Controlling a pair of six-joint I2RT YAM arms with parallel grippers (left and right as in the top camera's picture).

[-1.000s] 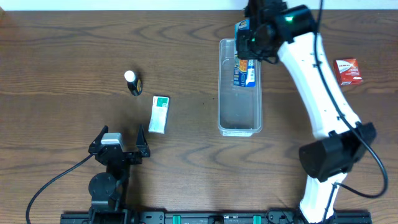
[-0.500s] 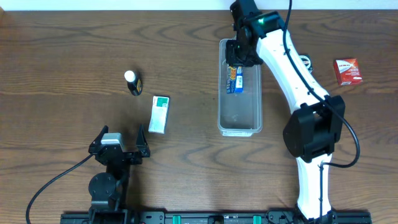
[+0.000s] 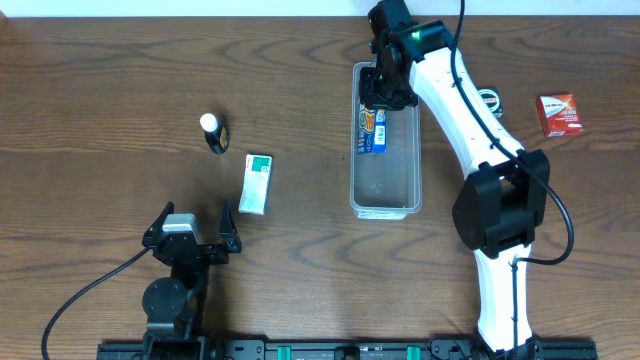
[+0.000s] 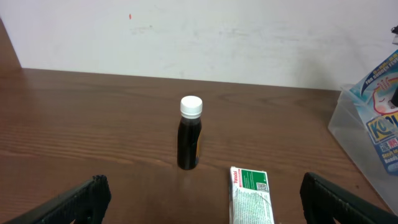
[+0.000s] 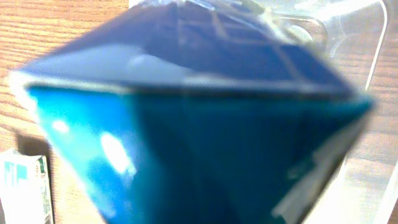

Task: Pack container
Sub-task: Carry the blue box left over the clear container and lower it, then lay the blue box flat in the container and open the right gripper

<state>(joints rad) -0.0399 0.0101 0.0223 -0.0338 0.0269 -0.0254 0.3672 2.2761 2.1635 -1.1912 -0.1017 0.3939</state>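
Observation:
The clear long container (image 3: 386,190) lies right of the table's middle. My right gripper (image 3: 383,92) is over its far end, shut on a blue flat package (image 3: 372,130) that hangs tilted down inside the container. The package fills the right wrist view (image 5: 186,124) and hides the fingers there; the container's rim (image 5: 367,50) shows behind it. The left wrist view shows the container (image 4: 348,130) and the package (image 4: 382,118) at its right edge. My left gripper (image 3: 190,235) rests open and empty at the near left, its fingertips (image 4: 81,196) wide apart.
A dark bottle with a white cap (image 3: 213,133) (image 4: 190,134) stands at the left. A green and white box (image 3: 257,183) (image 4: 252,196) (image 5: 25,186) lies between the bottle and the container. A red box (image 3: 560,114) lies at the far right.
My right gripper has carried the blue package left and down, from above the container's far right rim into the container. The left arm has not moved.

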